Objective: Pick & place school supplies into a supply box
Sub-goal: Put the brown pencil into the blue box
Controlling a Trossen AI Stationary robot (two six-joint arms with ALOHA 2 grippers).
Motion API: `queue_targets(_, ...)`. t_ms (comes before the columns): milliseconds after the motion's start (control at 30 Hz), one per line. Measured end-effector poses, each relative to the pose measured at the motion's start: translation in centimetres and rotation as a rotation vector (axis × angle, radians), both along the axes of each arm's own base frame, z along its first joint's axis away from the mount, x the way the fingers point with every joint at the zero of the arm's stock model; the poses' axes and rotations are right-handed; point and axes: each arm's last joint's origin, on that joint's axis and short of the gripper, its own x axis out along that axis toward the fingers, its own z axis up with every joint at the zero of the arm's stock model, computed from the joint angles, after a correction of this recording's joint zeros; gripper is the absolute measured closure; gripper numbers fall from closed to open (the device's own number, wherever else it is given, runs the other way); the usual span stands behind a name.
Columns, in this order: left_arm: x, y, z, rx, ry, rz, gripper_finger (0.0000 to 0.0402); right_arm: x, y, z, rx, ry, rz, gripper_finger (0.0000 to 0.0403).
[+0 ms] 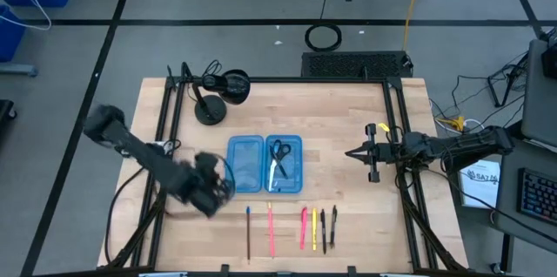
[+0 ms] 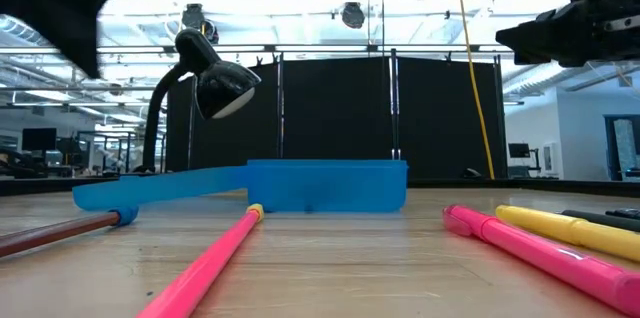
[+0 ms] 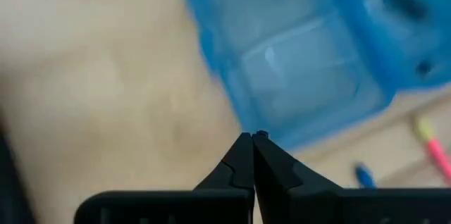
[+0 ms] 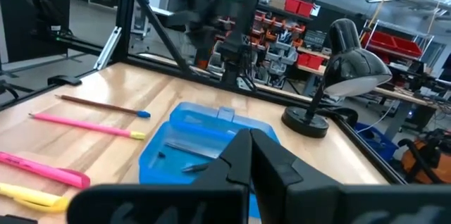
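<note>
The blue supply box (image 1: pixel 265 165) lies open on the table, its two halves side by side. The black-handled scissors (image 1: pixel 278 157) lie in its right half. Between the box and the table's near edge lie a brown pencil (image 1: pixel 248 233), a pink pencil (image 1: pixel 271 230), a pink marker (image 1: pixel 304 227), a yellow pen (image 1: pixel 314 230) and two dark pens (image 1: pixel 324 229). My left gripper (image 1: pixel 227 187) is shut and hangs above the table by the near left corner of the box (image 3: pixel 296 76). My right gripper (image 1: pixel 351 152) is shut and hovers to the right of the box (image 4: pixel 204 139).
A black desk lamp (image 1: pixel 211 94) stands on its round base behind the box, toward the far left. Black frame rails (image 1: pixel 396 111) run along the table's left and right sides. Bare wood (image 1: pixel 344 111) lies between the box and the far right corner.
</note>
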Motion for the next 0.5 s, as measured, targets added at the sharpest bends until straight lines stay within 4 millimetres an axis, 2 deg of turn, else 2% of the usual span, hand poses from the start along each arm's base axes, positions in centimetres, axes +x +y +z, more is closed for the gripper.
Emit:
queue_targets(133, 1.7, -3.6, -1.2, -0.014, 0.017, 0.077, 0.0394, 0.0, 0.0, 0.0, -0.019, 0.000, 0.000, 0.0403)
queue_targets(233, 2.8, -5.4, -2.1, 0.011, -0.006, 0.106, 0.0387, 0.0, 0.0, 0.0, -0.022, -0.004, 0.000, 0.0403)
queue_targets(400, 4.7, -7.1, -3.7, -0.119, -0.084, 0.195, 0.0397, 0.0, 0.0, 0.4, -0.001, -0.046, 0.003, 0.0403)
queue_targets(500, 5.6, -6.7, -4.3, -0.167, -0.082, 0.257, 0.0394, -0.1, 0.0, 0.9, 0.026, -0.089, 0.005, 0.0403)
